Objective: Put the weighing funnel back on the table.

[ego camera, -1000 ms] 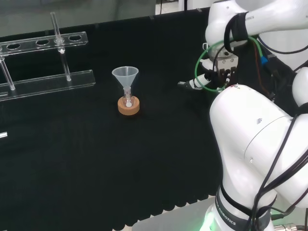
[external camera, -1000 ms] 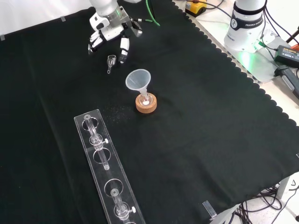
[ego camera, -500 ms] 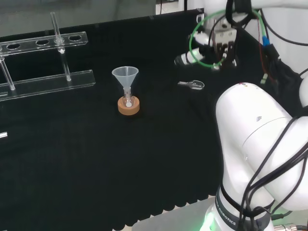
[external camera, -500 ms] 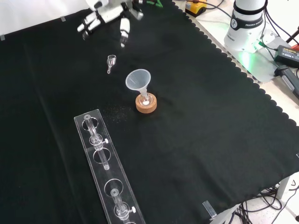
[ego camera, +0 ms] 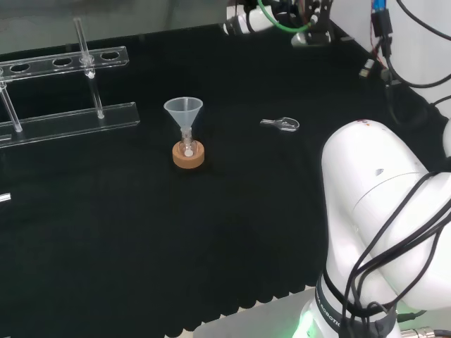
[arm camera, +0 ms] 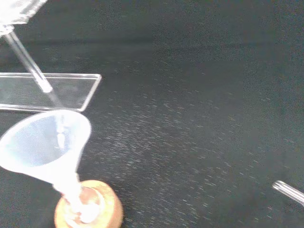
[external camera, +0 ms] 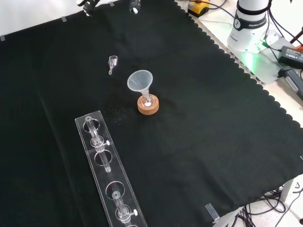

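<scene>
The weighing funnel (ego camera: 280,124), a small clear scoop with a short stem, lies alone on the black cloth to the right of the big funnel in the head view. In the front view the weighing funnel (external camera: 112,63) rests above and left of the big funnel. The hand (ego camera: 246,22) hangs high over the cloth at the head view's top edge, open, fingers relaxed and holding nothing. Just its fingertips (external camera: 134,5) reach into the front view's top edge, well above the weighing funnel. The wrist view catches the end of the weighing funnel's stem (arm camera: 289,192) at its edge.
The big funnel (ego camera: 184,111) stands mouth up in a small flask on a cork ring (ego camera: 189,155); the funnel (arm camera: 45,147) looms close in the wrist view. A clear tube rack (ego camera: 63,120) stands at the head view's left. The arm's white links (ego camera: 380,204) rise at the right.
The hand has let go of the weighing funnel and risen away from it, up toward the top of both views. The weighing funnel stays on the cloth.
</scene>
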Controlling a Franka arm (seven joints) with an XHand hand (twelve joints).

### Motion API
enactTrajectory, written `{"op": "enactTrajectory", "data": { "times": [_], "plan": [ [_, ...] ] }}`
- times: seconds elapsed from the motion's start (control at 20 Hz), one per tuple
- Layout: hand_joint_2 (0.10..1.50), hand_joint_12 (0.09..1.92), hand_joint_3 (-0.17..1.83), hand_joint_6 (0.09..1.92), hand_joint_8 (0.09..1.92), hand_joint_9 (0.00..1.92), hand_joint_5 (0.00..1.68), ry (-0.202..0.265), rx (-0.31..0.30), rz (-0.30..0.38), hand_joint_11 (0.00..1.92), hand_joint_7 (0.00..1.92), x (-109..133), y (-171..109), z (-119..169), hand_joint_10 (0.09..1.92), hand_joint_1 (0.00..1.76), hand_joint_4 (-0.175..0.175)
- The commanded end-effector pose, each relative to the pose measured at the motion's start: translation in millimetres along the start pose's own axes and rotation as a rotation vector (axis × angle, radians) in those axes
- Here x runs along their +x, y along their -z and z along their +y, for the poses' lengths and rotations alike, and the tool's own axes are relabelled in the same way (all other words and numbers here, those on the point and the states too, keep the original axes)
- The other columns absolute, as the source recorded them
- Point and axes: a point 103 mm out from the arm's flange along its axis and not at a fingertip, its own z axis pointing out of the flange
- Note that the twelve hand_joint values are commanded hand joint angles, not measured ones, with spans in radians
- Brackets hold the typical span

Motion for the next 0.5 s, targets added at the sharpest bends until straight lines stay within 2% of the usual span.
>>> {"op": "enactTrajectory", "data": {
  "times": [0.05, 0.25, 0.5],
  "plan": [
    [0.7, 1.46, 0.07, 0.09, 0.09, 0.01, 0.0, 0.079, 0.03, -0.014, 0.0, 0.0, 38, -2, 24, 0.09, 0.2, -0.11],
    [0.7, 1.46, 0.07, 0.09, 0.09, 0.01, 0.0, 0.064, 0.018, -0.007, 0.0, 0.0, 45, -3, 35, 0.09, 0.21, -0.11],
    [0.71, 1.46, 0.07, 0.09, 0.09, 0.01, 0.0, 0.053, 0.004, -0.023, 0.0, 0.0, 53, -1, 32, 0.09, 0.21, -0.109]
  ]
}}
